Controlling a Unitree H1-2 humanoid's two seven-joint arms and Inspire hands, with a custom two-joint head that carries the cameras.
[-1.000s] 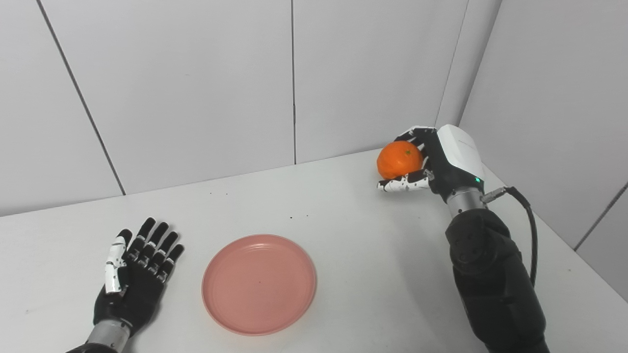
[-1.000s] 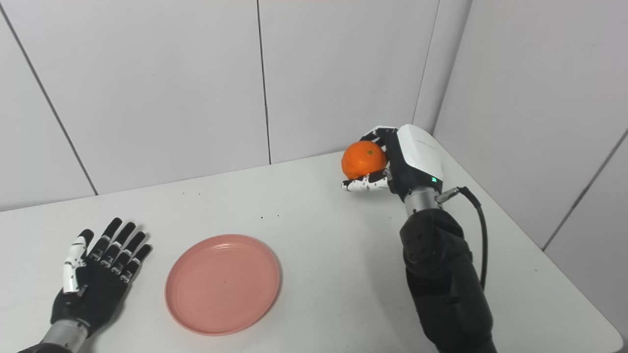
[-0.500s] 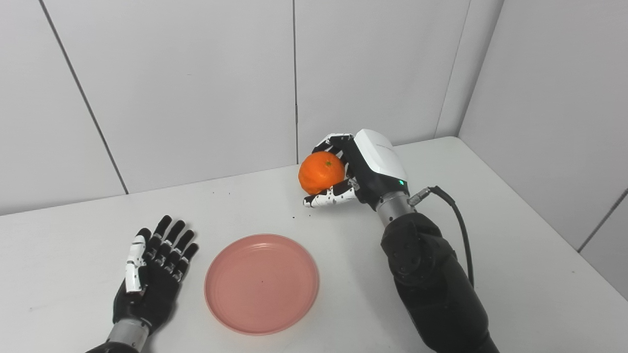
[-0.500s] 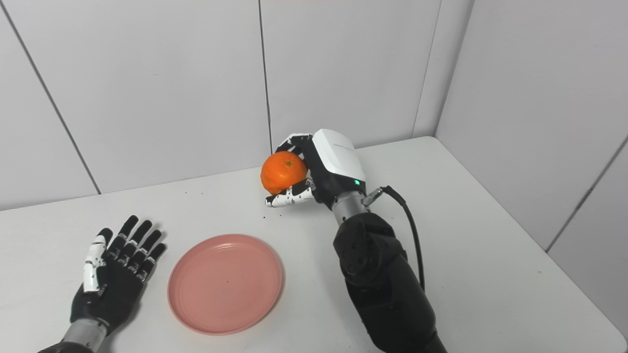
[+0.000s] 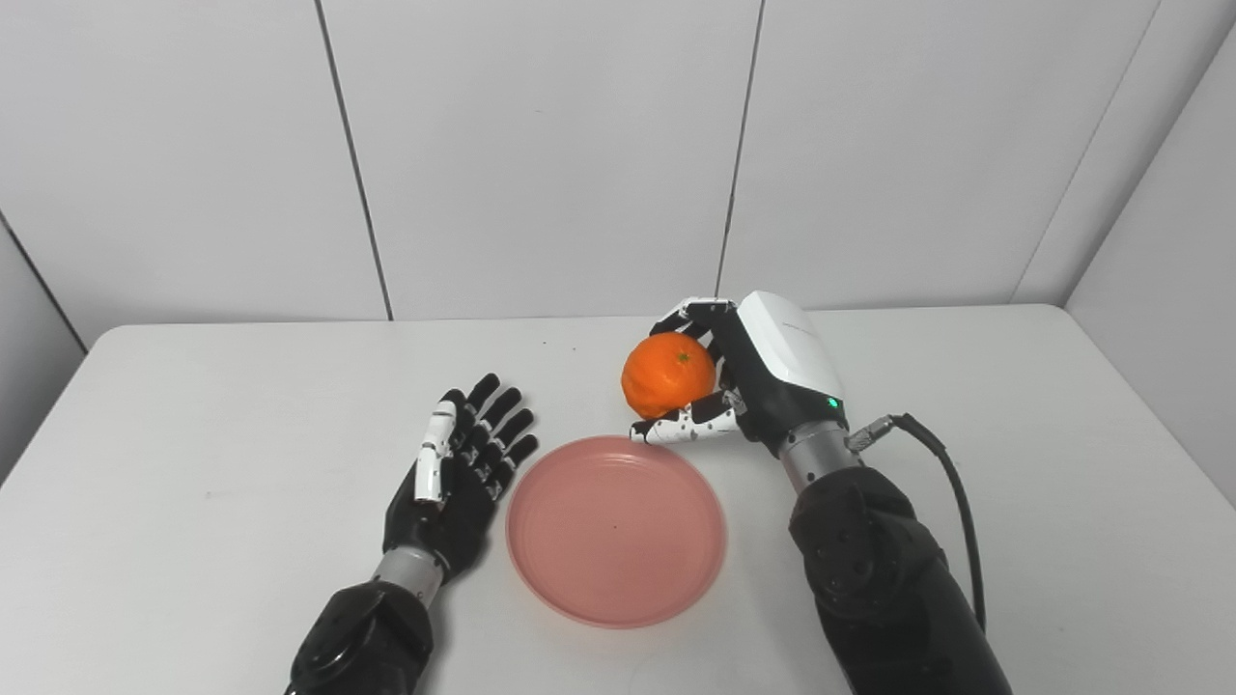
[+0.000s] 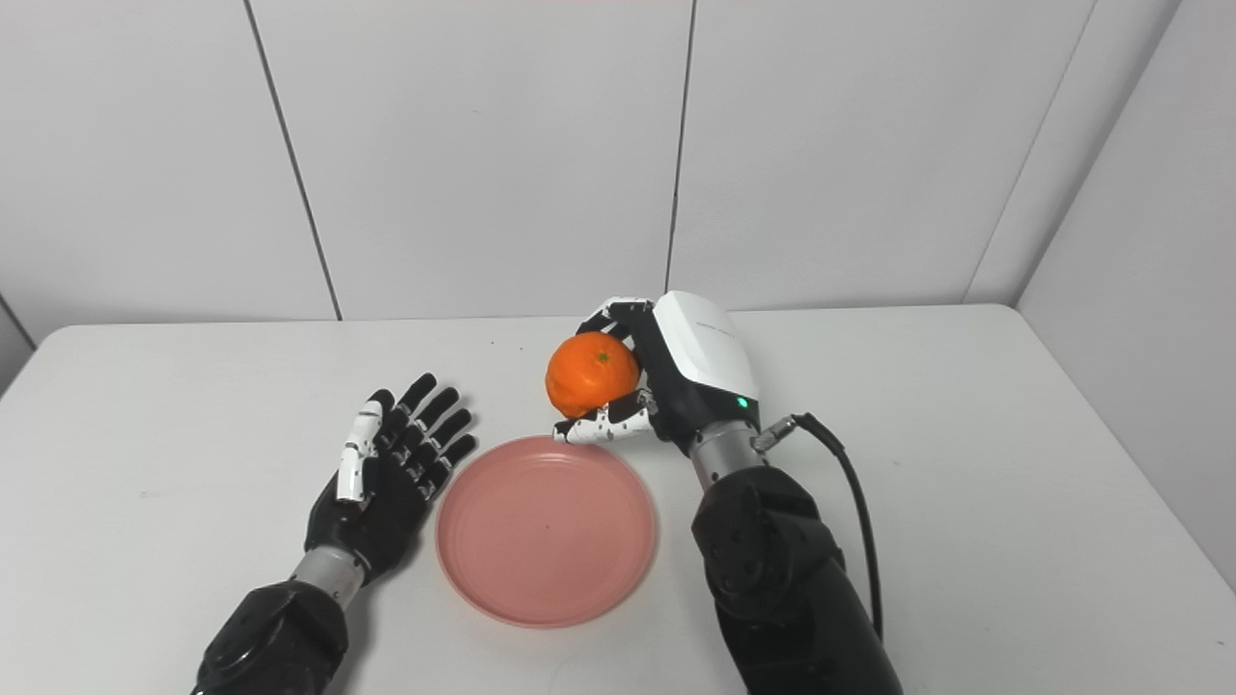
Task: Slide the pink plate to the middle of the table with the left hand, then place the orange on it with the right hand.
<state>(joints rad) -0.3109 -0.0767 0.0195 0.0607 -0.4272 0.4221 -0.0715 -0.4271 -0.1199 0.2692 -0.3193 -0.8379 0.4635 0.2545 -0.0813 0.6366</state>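
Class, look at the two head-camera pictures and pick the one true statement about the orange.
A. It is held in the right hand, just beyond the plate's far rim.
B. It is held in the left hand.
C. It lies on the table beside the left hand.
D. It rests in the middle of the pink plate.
A: the orange sits in the right hand, beyond the far rim of the empty pink plate; the left hand is open.

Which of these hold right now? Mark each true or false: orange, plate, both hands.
1. The right hand grips the orange. True.
2. The orange rests on the pink plate. False: it is held in the hand, at the plate's far rim.
3. The left hand lies open beside the plate. True.
4. The plate carries a second fruit. False: nothing lies on it.
5. The left hand holds the plate's rim. False: its fingers are spread, grasping nothing.
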